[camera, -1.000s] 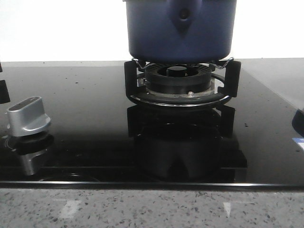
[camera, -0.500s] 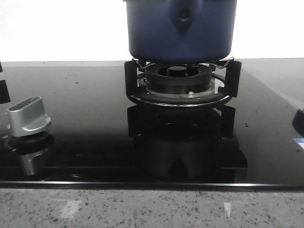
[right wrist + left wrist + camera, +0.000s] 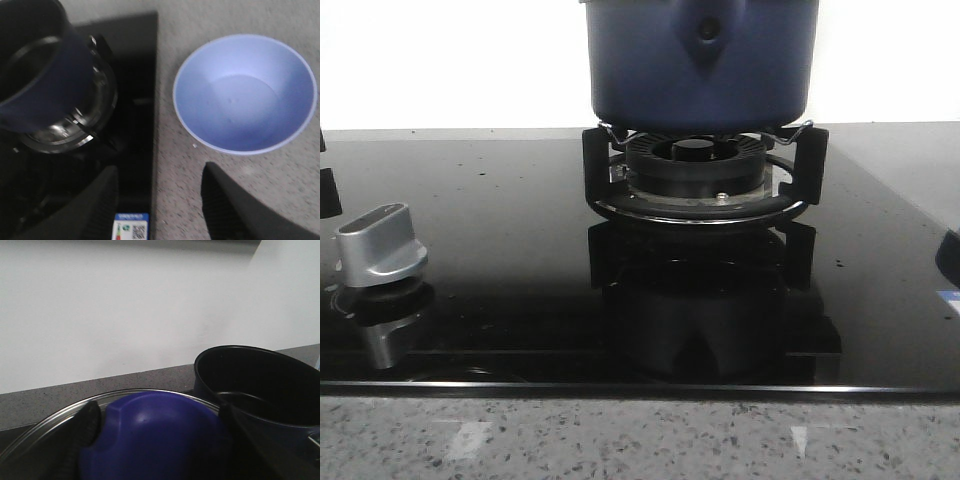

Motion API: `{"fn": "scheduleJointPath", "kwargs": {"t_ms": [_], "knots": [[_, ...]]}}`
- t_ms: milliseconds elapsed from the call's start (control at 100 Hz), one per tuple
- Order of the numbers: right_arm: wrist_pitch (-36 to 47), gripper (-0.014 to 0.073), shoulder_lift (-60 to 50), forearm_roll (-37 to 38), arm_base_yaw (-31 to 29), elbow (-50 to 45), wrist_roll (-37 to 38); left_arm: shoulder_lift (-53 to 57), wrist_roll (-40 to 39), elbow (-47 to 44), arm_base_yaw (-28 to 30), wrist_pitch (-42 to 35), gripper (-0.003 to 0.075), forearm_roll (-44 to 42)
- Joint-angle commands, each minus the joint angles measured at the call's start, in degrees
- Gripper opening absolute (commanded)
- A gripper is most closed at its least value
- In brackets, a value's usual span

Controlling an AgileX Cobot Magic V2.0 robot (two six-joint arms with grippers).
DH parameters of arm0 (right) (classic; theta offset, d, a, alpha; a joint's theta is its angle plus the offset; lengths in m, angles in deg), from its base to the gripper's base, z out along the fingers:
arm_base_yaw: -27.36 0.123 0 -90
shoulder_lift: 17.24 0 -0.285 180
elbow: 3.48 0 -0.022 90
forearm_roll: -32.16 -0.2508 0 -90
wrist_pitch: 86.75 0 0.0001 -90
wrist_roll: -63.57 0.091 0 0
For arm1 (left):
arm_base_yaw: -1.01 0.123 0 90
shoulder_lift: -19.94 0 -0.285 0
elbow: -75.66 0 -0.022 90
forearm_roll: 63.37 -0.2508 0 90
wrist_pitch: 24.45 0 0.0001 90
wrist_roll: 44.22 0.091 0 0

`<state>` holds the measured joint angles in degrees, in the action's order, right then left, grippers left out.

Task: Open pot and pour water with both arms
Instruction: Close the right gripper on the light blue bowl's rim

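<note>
The dark-blue pot (image 3: 700, 65) stood uncovered on the gas burner (image 3: 698, 175) of the black cooktop (image 3: 500, 250), while the left gripper (image 3: 157, 432) clasped the lid's blue knob (image 3: 155, 435) and the right gripper (image 3: 160, 197), fingers spread and empty, hung near a light-blue bowl (image 3: 245, 92).

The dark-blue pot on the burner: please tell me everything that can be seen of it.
The large round dark-blue pot with a smooth matte wall stands upright on the black metal burner grate. A pointed shield-shaped handle mount with a central rivet faces the front camera. From the left wrist view it is open, its inside dark; the contents are unclear.
</note>
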<state>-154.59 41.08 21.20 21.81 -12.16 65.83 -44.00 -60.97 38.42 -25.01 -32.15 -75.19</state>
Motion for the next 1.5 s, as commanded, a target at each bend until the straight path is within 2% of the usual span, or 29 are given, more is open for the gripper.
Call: {"fn": "scheduleJointPath", "kwargs": {"t_ms": [0,220,480,940,1490], "knots": [[-2.95,0.0331,4.75,2.49,0.15,7.57,0.13,1.22,0.03,2.04,0.10,-6.49,0.0324,0.78],[-3.16,0.0331,12.77,14.94,-3.27,12.96,6.22,1.22,0.03,2.04,0.10,-6.49,0.0323,0.78],[-2.54,0.0331,16.96,18.98,-5.58,11.60,9.83,1.22,0.03,2.04,0.10,-6.49,0.0323,0.78],[-4.35,0.0330,22.55,13.69,-11.79,8.19,9.93,1.22,0.03,2.04,0.10,-7.12,0.0323,0.78],[-1.06,0.0330,28.24,10.60,-11.85,3.04,9.93,1.22,0.03,2.04,0.10,-7.20,0.0323,0.78]]}}
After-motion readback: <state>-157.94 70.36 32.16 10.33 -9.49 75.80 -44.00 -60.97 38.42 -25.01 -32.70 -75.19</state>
